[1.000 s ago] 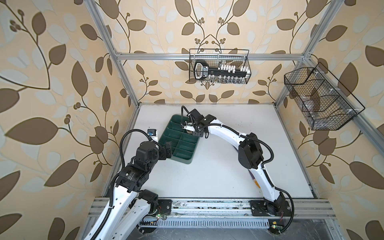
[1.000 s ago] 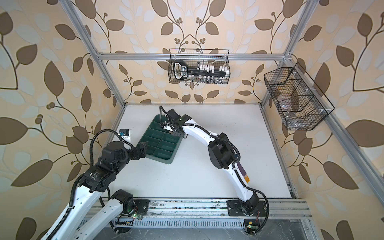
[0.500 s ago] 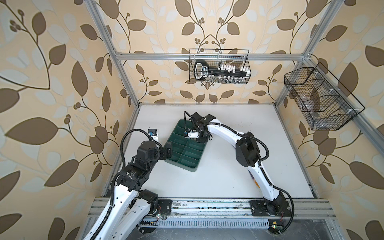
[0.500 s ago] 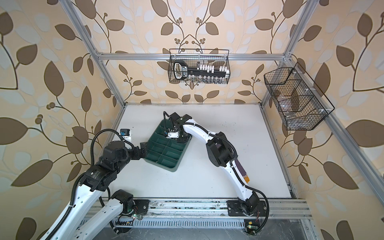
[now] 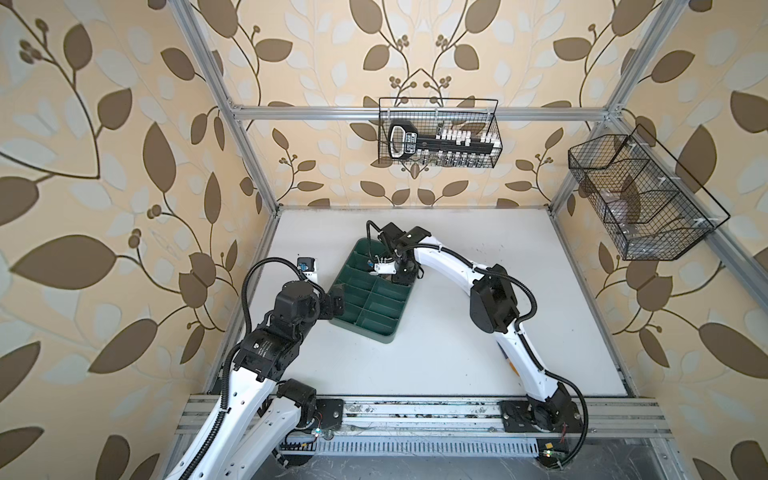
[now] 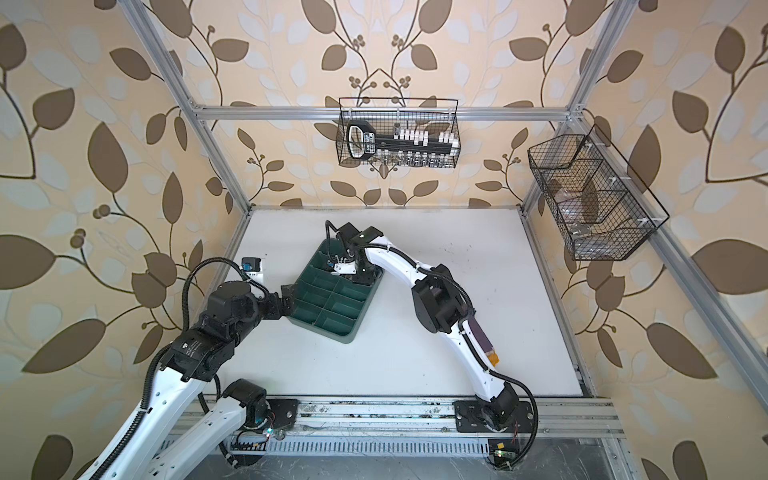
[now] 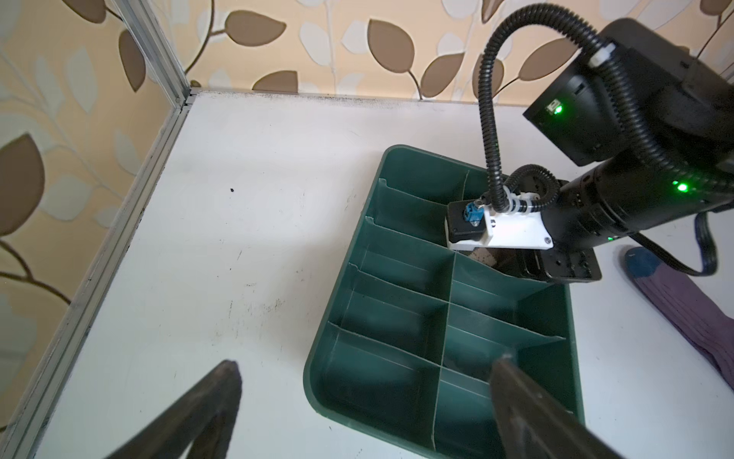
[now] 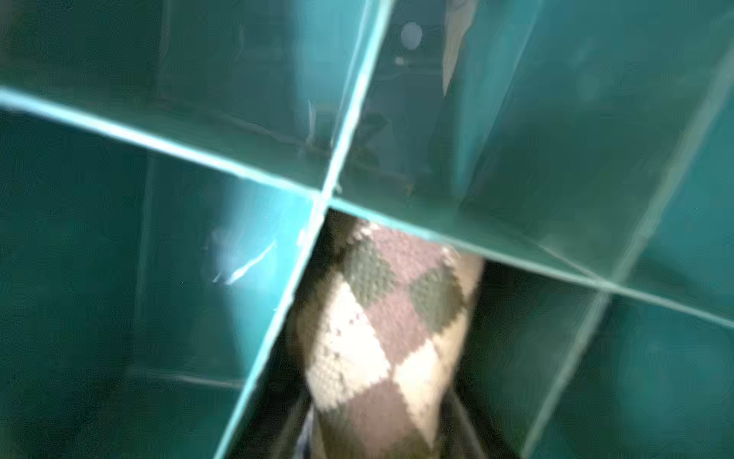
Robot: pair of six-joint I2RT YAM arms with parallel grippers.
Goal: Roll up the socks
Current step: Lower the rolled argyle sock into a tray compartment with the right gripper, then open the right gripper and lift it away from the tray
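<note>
Front of cell: purple sock [image 6: 482,338] lies flat and unrolled on the white table [image 6: 395,365]. In a top view it sits partly under the right forearm, with the orange-yellow cuff toward the front rail. The left wrist view shows its dark blue toe end at the far end, near the tray's side wall, with bare table between them.

Left gripper [image 7: 365,361]: fingers spread wide, nothing held. One finger hangs over a near-corner compartment of the green divided tray [image 7: 572,318]. The other hangs over bare table outside it, so the tray's near wall sits between them. Neither finger touches the wall.

The tray sits skewed on the table, left of centre in both top views. Its visible compartments on the near side are bare.

Right gripper [image 5: 395,276] is lowered into a compartment in the tray's far half, on the side toward the right arm. Tan argyle sock [image 8: 381,318] is in that compartment, bunched against the dividers, with dark finger shapes either side of it. The right wrist view is blurred, so I cannot tell how far those fingers are apart or whether they grip the sock.

Back: wire basket [image 5: 440,137] on the rear wall holds a black rack with small white pieces. Second wire basket [image 5: 640,199] hangs on the right wall.
</note>
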